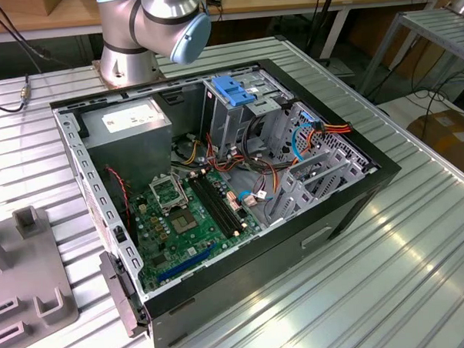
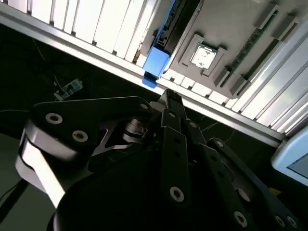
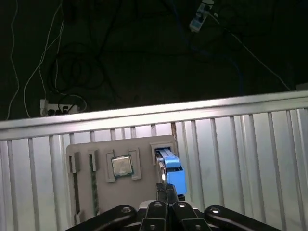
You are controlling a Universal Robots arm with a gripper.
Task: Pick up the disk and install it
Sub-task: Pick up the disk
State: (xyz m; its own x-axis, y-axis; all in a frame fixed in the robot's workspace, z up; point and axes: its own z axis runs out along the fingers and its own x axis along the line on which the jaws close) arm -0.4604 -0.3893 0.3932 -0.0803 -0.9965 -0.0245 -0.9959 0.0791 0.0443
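The claw (image 3: 165, 188) has its fingers drawn together, tips meeting or close to it, with nothing between them in both wrist views (image 2: 168, 97). It hangs empty, above the table (image 3: 240, 144) and pointing down at the disk (image 3: 172, 172).

The disk stands on edge in a slot at one end of a grey tray (image 3: 98, 190), its blue rail uppermost (image 2: 155, 65). The claw is apart from it, tips lined up roughly over that rail. Whether they sit square over the disk or a little to one side I cannot tell. Beside the disk's slot the tray holds a chip (image 3: 121, 166) in its own nest, and a long narrow card (image 2: 248, 48) lies in a slot further along. The tray rests on the slatted table, near the table's edge.

In the exterior view the arm (image 1: 156, 23) rises from the far side of the table, behind the open case (image 1: 259, 273). Inside the case, the cage (image 1: 248, 111) with its blue latch (image 1: 232, 89) stands at the far end, and the board (image 1: 187, 214) lies nearer, toward the exterior view's left.

By my reading the task has barely begun. The disk is not gripped and not lifted, so the pick-up, the carry to the case and the seating in the cage are all left.
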